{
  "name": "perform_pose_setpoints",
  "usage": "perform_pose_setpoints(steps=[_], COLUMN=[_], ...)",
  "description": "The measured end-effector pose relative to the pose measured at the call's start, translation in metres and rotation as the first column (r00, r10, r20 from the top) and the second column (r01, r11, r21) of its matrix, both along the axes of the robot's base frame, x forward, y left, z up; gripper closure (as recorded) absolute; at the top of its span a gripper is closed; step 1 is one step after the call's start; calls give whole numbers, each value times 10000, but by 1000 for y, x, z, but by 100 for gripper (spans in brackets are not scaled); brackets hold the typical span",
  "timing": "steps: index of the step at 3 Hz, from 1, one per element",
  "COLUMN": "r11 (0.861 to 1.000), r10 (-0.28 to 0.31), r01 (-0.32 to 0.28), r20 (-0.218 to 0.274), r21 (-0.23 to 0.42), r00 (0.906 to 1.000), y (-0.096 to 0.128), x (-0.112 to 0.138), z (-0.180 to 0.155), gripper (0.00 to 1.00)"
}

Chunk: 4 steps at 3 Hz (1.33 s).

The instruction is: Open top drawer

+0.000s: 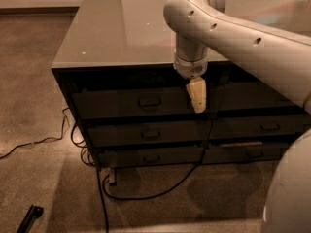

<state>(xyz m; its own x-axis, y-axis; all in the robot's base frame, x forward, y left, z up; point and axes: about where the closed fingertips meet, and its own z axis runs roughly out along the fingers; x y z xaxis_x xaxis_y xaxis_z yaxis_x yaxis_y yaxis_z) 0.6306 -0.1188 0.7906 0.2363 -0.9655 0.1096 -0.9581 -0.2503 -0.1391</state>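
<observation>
1. Glossy grey-beige cabinet top, catching pale reflections.
2. In the lower rows, closed and dark: middle-left drawer and bottom-left drawer, each with a small pull; right-hand drawers alongside.
3. Black cable down the cabinet front, just below the gripper, itself pointing downward before the upper row; then curving across the floor.
4. Thin cable snaking off to the left over speckled brown ground.
5. Dark elongated object lying at bottom left, too dim to identify.

No text, label, brand or number can be read on the top drawer, on the desk, or on the hand hanging before the drawer front.
</observation>
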Motion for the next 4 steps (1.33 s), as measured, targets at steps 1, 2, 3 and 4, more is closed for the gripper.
perform_pose_setpoints(steps=[1, 2, 3, 4], r11=[9954, 9739, 9492, 9467], r10=[-66, 61, 65, 72], r01=[133, 306, 629, 655], r20=[-707, -1606, -2191, -2241], r21=[952, 2249, 3083, 3153], r00=[9975, 9870, 9757, 9745], y=[-3, -3, -1, 1], x=[-3, -7, -11, -11], z=[-20, -47, -65, -67], gripper=[0, 0, 0, 0])
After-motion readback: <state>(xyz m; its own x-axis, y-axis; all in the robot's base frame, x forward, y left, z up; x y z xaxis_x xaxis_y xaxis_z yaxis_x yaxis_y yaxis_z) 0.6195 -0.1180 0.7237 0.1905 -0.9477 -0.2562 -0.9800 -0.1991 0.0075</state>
